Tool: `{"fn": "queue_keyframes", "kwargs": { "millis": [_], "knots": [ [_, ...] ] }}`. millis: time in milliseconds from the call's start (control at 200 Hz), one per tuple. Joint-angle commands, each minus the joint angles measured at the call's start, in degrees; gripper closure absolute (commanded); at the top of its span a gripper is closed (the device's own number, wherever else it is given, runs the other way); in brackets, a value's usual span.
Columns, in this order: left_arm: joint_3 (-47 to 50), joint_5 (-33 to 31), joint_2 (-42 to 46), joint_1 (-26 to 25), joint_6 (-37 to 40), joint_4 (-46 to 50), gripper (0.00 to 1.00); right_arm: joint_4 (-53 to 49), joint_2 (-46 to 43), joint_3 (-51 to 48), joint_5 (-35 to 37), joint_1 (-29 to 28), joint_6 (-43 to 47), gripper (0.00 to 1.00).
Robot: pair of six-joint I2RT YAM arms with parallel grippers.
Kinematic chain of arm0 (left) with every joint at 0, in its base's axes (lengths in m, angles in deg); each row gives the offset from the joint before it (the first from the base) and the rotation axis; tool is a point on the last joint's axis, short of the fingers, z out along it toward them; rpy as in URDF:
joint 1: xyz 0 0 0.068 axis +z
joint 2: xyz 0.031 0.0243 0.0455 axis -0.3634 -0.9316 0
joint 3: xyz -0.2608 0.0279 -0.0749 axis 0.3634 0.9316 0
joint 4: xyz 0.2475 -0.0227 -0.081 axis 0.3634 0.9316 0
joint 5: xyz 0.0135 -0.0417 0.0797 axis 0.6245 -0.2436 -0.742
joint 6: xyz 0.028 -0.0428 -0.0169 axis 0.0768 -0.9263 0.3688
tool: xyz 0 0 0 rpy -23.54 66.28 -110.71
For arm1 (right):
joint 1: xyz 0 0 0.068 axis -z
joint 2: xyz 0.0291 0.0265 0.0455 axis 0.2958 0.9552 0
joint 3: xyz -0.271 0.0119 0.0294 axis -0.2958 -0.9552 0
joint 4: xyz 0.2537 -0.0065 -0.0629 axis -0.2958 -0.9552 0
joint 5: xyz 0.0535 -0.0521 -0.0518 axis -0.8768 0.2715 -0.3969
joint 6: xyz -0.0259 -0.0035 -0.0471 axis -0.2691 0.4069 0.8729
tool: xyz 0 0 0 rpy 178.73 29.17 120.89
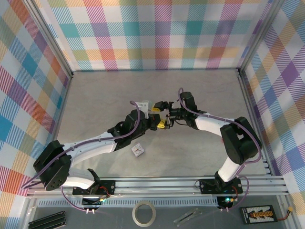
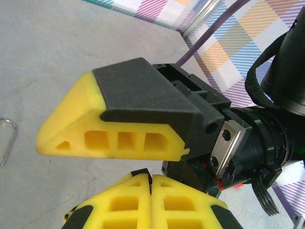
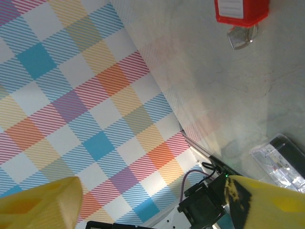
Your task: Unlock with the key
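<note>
Here, over the middle of the grey table (image 1: 95,105), the two arms meet tip to tip. The left gripper (image 1: 158,123) is fully closed. In its wrist view the yellow pads (image 2: 133,200) are pressed flat together along one seam (image 2: 151,200), and whether anything thin is caught between them cannot be told.

The right gripper (image 1: 163,117) faces the left gripper and sits just beside it. One of its yellow-and-black fingers (image 2: 119,133) crosses just above the left gripper's tips. Its own wrist view shows its jaws (image 3: 152,205) spread wide with nothing held between them.

The red padlock (image 3: 240,12) lies on the table at the top edge of the right wrist view, with a pale metal piece at its end. Where it sits relative to the left gripper cannot be told. A clear plastic piece (image 3: 281,162) also lies on the table in that view.

A white bracket (image 1: 141,106) sits on the left arm's wrist, toward the back wall. A small pale square piece (image 1: 138,150) lies on the near side of the left gripper, a little apart from it. A thin wire loop (image 2: 7,138) rests on the table to the left of the left gripper's tips.
</note>
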Motion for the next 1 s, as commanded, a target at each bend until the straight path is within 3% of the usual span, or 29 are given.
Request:
{"fn": "queue_keyframes", "kwargs": {
  "millis": [0, 310, 495, 800, 950, 970, 995],
  "knots": [
    [2.0, -0.82, 1.88, -1.12, 1.37, -3.19, 1.0, 0.84, -0.93, -0.44, 0.38, 0.7, 0.38, 0.28],
    [3.81, -0.86, 3.08, -2.19, 2.19, -4.74, 1.0, -2.89, -1.13, -0.36, 1.49, 1.37, 2.9, 0.5],
    [4.79, -1.05, 4.32, -2.36, 2.57, -4.48, 1.0, -5.55, -1.6, -0.31, 2.38, 1.82, 4.57, 0.55],
    [5.58, 0.0, 4.16, -2.71, 2.68, -5.68, 1.0, -6.29, -2.01, 0.11, 2.36, 1.84, 5.0, 1.0],
    [5.79, 0.22, 3.82, -2.73, 2.42, -5.8, 1.0, -7.24, -3.07, -0.21, 2.54, 1.92, 6.22, 1.0],
    [5.68, -0.1, 3.99, -2.79, 2.04, -5.08, 0.92, -7.43, -3.23, -0.37, 2.61, 1.92, 6.4, 1.0],
    [5.58, -0.51, 4.38, -2.72, 1.35, -3.92, 0.73, -7.63, -3.46, -0.4, 2.65, 2.01, 6.91, 1.0]
  ]
}}
